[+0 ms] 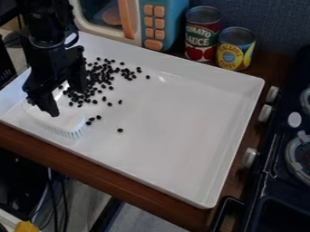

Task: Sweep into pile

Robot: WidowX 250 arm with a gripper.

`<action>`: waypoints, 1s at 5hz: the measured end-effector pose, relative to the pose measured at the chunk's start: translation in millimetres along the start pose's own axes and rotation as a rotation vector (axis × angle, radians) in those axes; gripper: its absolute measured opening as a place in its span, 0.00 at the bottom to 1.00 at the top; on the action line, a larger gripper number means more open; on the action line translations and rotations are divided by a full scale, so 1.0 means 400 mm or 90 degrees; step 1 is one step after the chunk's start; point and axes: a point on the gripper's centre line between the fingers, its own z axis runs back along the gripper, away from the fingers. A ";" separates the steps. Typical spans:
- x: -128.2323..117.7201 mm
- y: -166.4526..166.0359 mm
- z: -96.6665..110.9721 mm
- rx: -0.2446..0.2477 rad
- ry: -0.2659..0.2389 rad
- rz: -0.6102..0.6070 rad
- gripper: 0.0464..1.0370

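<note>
You've got the pincer (65,100) at the left of the camera view, over the near-left part of the white tray (172,131). It's grasping the brush (68,121), one finger on each side of its white upper part. Your brush sits inside the tray by the near-left wall, bristles (71,133) down.

Your beans (102,77), small and black, are inside the tray too: a loose scatter beside and beyond the pincer, densest just to its right in view and thinning toward the middle. A few strays: a small group just right of the brush, a lone one farther out toward the middle of the tray, a couple off the right side of the scatter. Not one tight pile.

Surroundings: you have the tray on the brown wooden table (97,161). Past its far wall stands the toy microwave (158,28), blue and cream with orange buttons and handle. To the right of that you see two cans upright side by side, a red-and-green one (203,38) and a yellow-and-blue one (235,50). Along the right edge is your black stove (275,163), pale knobs (249,157) facing the tray. Dark cables (63,195) hang below the table at lower left
</note>
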 end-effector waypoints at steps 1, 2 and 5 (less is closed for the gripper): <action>-0.007 0.009 -0.016 0.016 0.008 0.000 0.96; -0.009 0.007 -0.027 0.014 0.008 0.014 0.96; 0.015 0.028 -0.064 0.025 -0.005 0.088 0.96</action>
